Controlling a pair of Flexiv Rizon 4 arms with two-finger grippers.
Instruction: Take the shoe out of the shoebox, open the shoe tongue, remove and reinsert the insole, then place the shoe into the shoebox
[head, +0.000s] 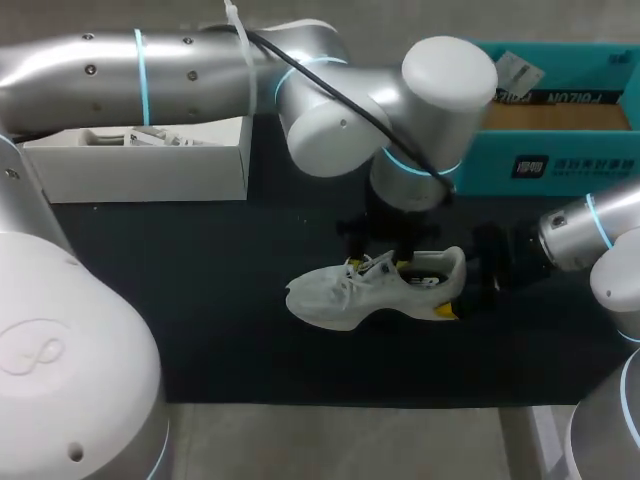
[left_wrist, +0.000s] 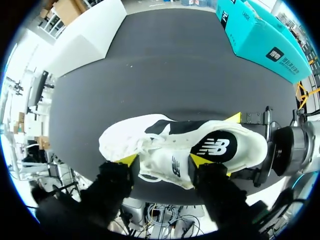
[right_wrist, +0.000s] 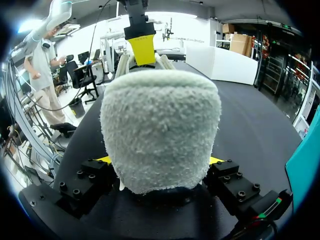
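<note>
- The shoe (head: 370, 290) stands on its sole on the black mat (head: 200, 300), outside the shoebox (head: 560, 165). Its toe points to my left and its heel (right_wrist: 160, 125) to my right.
- The right gripper (right_wrist: 159, 161) clamps the heel, with a yellow tip pressed to each side. It serves as the anchor.
- The left gripper (left_wrist: 164, 161) comes down from above. One finger sits on the laces (left_wrist: 145, 150), the other at the mouth of the shoe, and the tongue (left_wrist: 170, 167) is between them. Both tips seem to press in, so I judge it is gripping the shoe there.
- The step in hand looks like opening the tongue. It should go best with a pull up and toward the toe, while the heel is held down so that the sole does not lift or twist.
- Catching the laces along with the tongue could drag the whole shoe, so a hold on the tongue alone is safer.
- The tightest spot is the mouth of the shoe, where the two grippers are near each other.
- Bare mat lies open ahead of the toe and in front of the shoe. The shoebox is near, behind the right arm, and the white box (head: 150, 170) is well apart at the far left.
</note>
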